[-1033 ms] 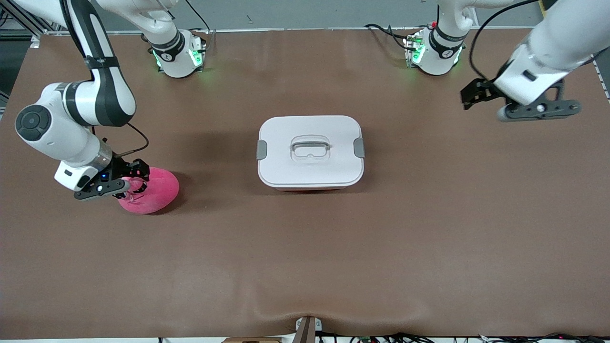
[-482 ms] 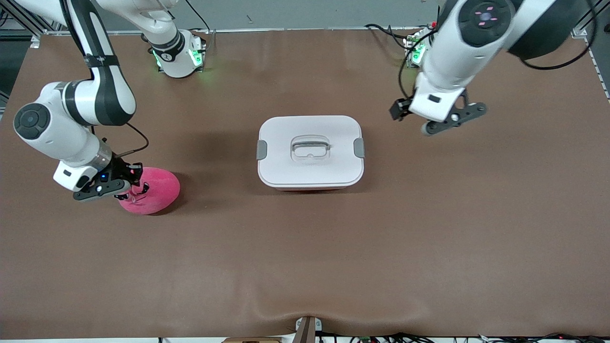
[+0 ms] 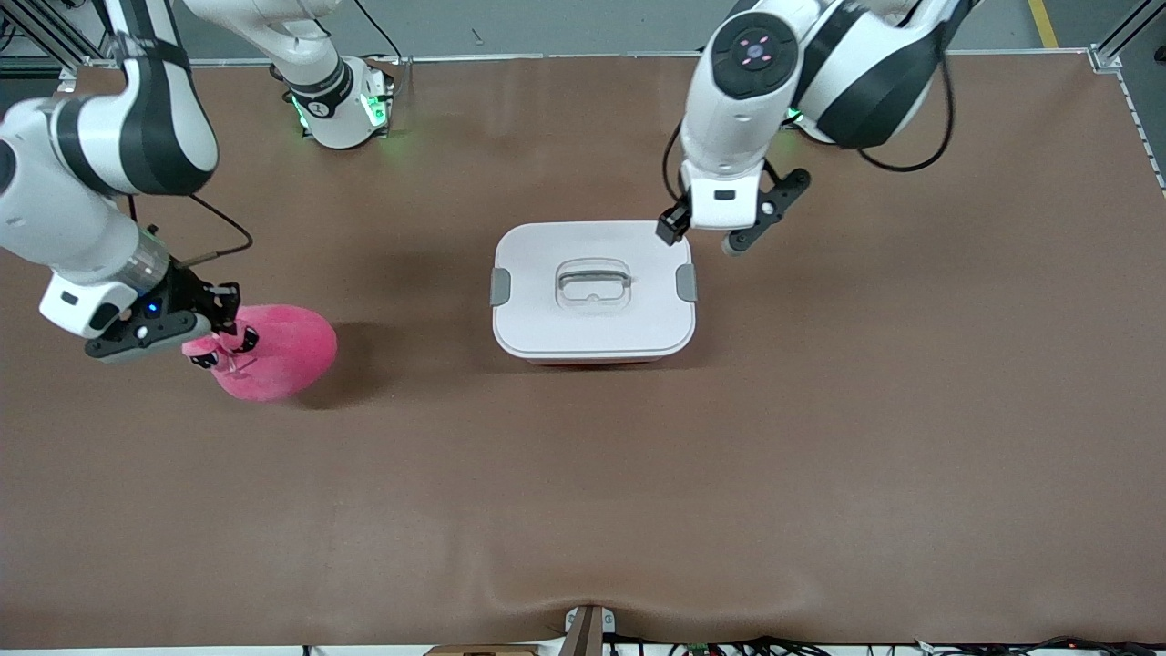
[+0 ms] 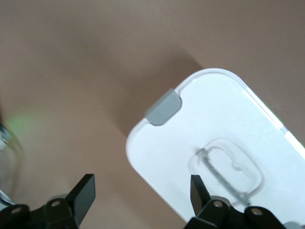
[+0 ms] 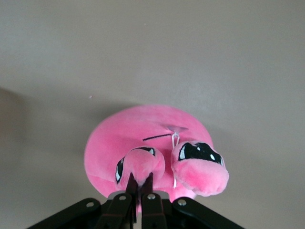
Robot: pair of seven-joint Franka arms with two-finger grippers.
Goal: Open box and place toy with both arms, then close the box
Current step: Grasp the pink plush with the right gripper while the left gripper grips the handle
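The box (image 3: 592, 314) stands mid-table with its white lid on, a grey clip (image 3: 687, 282) at each end and a recessed handle (image 3: 594, 281). My left gripper (image 3: 703, 233) hangs open over the box's corner near the clip at the left arm's end. In the left wrist view the left gripper (image 4: 141, 191) spans the lid's edge, with the clip (image 4: 163, 106) and the handle (image 4: 228, 167) in sight. The hot-pink toy (image 3: 278, 351) is toward the right arm's end of the table. My right gripper (image 3: 221, 344) is shut on the toy (image 5: 147, 133), pinching a small protruding nub.
Brown table mat (image 3: 583, 492) all around, with open room between the toy and the box. The arm bases (image 3: 342, 105) stand along the table's edge farthest from the front camera.
The left arm swung in from its end of the table to over the box's corner. The right gripper shut on the toy and drew it slightly up and toward its own end.
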